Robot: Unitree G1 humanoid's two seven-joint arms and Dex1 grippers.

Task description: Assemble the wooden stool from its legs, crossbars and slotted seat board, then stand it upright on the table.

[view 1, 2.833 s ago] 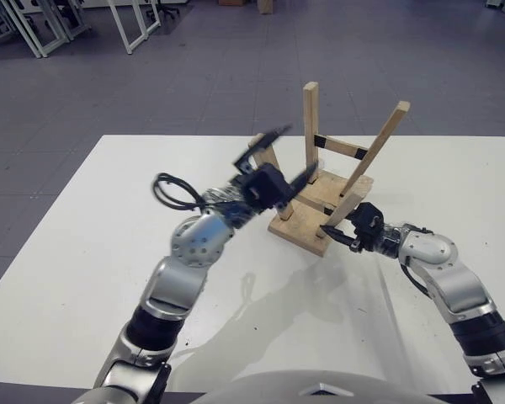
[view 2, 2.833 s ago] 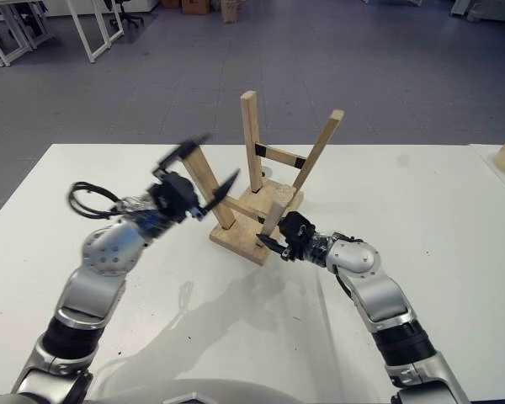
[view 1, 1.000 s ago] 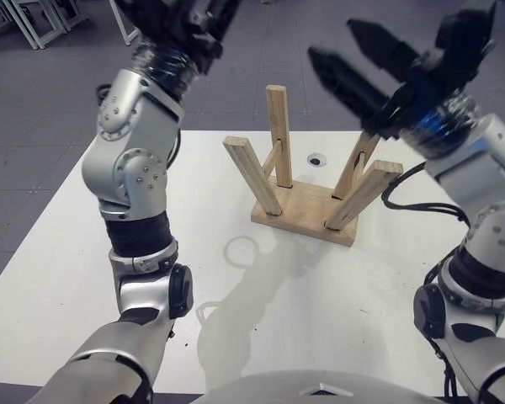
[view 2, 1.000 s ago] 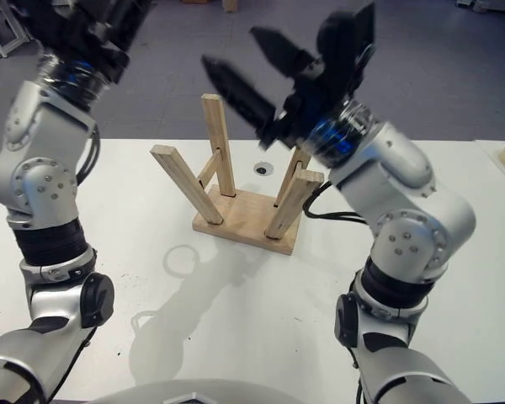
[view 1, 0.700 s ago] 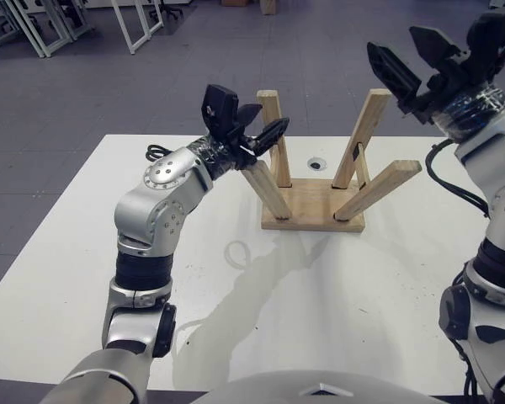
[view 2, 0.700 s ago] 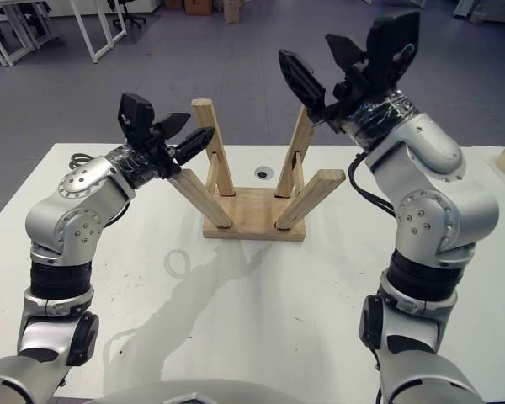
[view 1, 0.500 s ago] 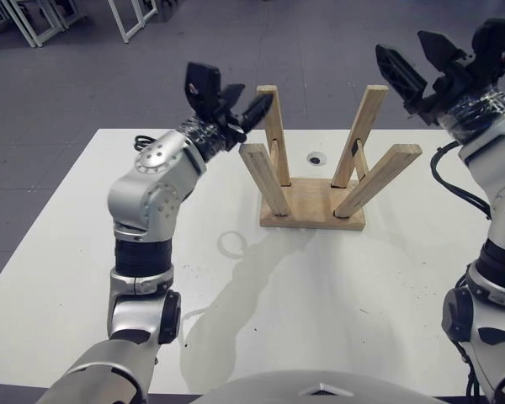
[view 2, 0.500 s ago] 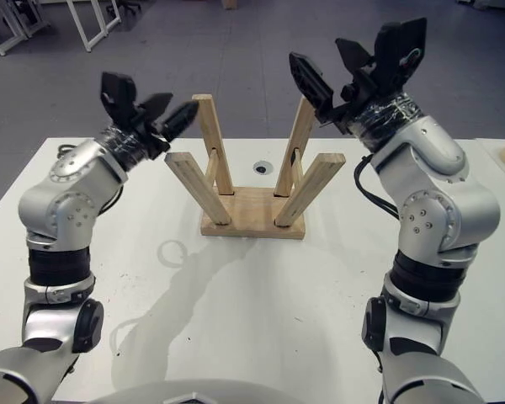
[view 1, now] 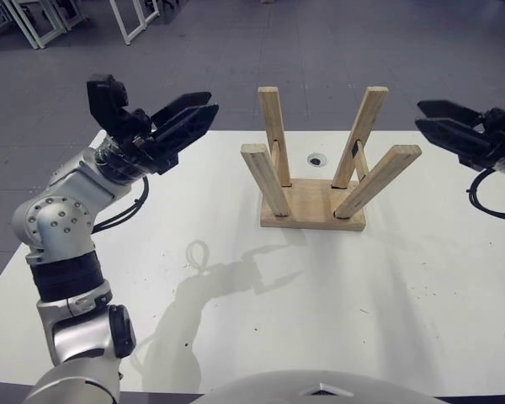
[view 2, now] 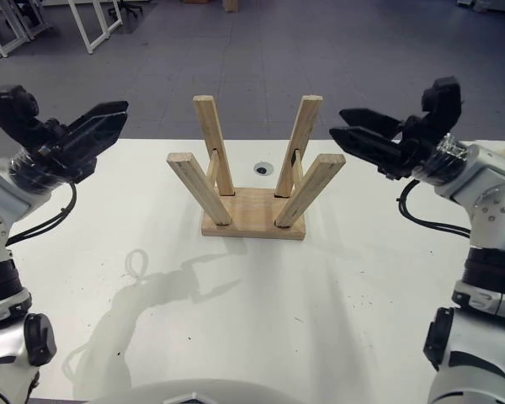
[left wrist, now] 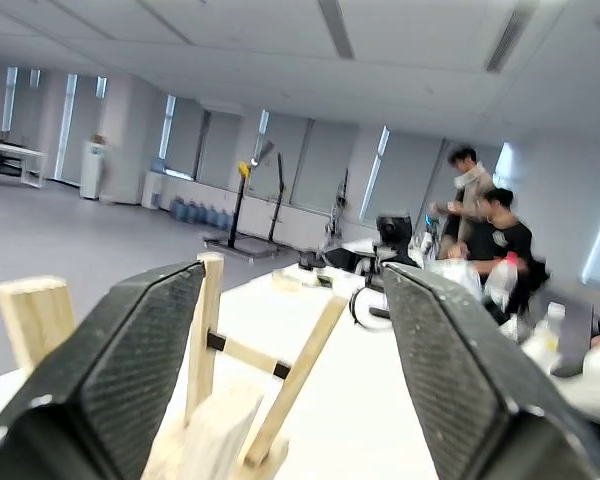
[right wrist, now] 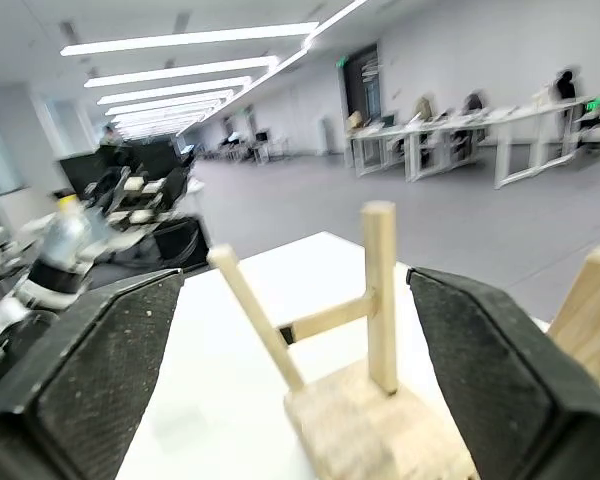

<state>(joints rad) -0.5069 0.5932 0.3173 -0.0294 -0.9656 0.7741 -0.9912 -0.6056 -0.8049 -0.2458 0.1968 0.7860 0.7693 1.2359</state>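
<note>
White table (view 1: pixel 404 320) carries the stool (view 1: pixel 311 206) seat-down, legs up; your left gripper (view 1: pixel 212 104) and right gripper (view 1: pixel 419 115) hover either side of it, spread wide and empty, so you likely grasp and flip it next.

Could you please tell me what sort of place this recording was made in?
Probably a large open-plan lab or office hall: a wide grey floor, rows of white-framed desks under long ceiling strip lights, and the robot's white table standing out in the open.

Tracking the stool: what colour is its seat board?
The seat board is pale wood; right eye view.
</note>
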